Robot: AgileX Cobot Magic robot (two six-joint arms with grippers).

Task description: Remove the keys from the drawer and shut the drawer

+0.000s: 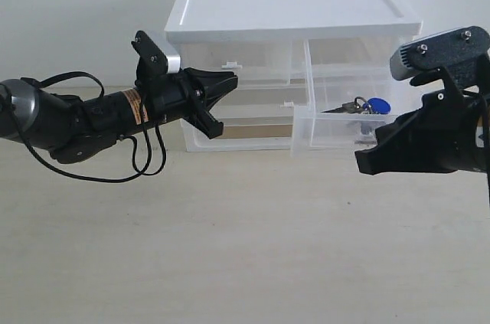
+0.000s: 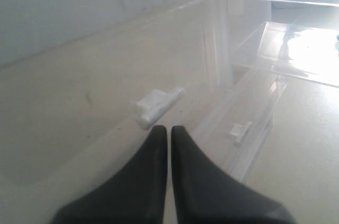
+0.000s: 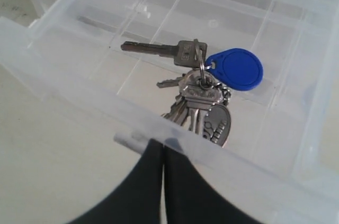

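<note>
Pale tabletop (image 1: 230, 247) w/ white-topped plastic cabinet (image 1: 291, 2): bunch of silver metal keys (image 3: 198, 91) w/ round blue fob lies in pulled-out translucent drawer (image 3: 79, 83), just past its front wall from right gripper (image 3: 162, 147) (nearer arm, fingers pressed together); left gripper (image 2: 168, 128), likewise pressed together, sits by other small drawer's white tab (image 2: 156, 106).

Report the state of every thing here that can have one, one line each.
drawer, pulled open.
keys, lying loose inside the drawer, not held.
left small drawer, closed.
full-width drawer, closed.
left hand, shut, empty, in front of the left small drawer.
right hand, shut, empty, at the open drawer's front wall.
</note>
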